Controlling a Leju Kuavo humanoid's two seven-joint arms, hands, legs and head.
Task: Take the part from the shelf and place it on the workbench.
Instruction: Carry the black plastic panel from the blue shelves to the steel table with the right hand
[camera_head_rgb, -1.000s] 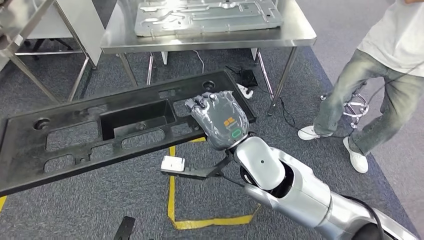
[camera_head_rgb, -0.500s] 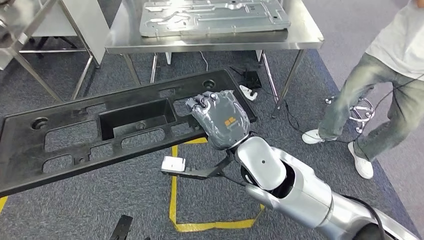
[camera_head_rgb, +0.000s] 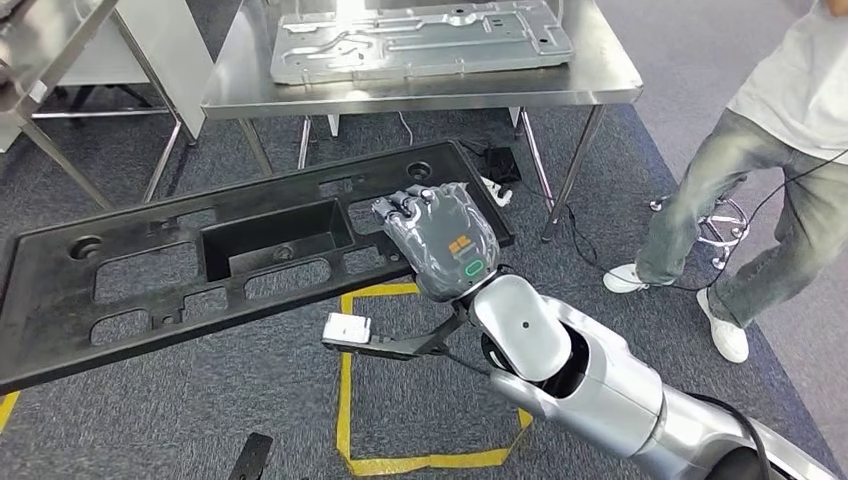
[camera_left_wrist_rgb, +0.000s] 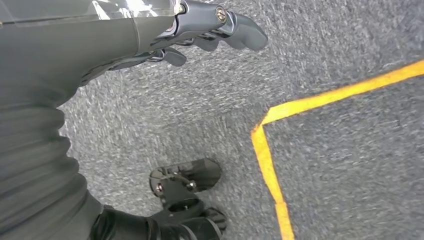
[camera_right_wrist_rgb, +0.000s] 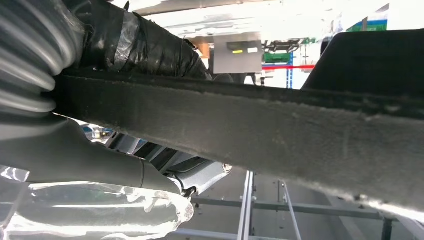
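Note:
A long black moulded part (camera_head_rgb: 150, 270) with several cut-outs hangs above the carpet, slanting across the head view. My right hand (camera_head_rgb: 440, 235) grips its right end from the near side. In the right wrist view the part's edge (camera_right_wrist_rgb: 280, 135) runs right across, with my right hand (camera_right_wrist_rgb: 75, 160) clamped around it. The steel workbench (camera_head_rgb: 600, 72) stands ahead of the part's far edge. My left hand (camera_left_wrist_rgb: 200, 25) hangs over the carpet, fingers apart and holding nothing.
A grey metal plate (camera_head_rgb: 420, 40) lies on the workbench. A person (camera_head_rgb: 760, 170) in jeans stands at the right beside a stool base (camera_head_rgb: 715, 215). Yellow tape (camera_head_rgb: 345, 400) marks the carpet. Another steel table (camera_head_rgb: 60, 60) stands at the far left.
The view has shifted slightly, so the workbench sits a little differently in the picture. The person's feet have stayed in place at the right. My right hand keeps the same hold on the part.

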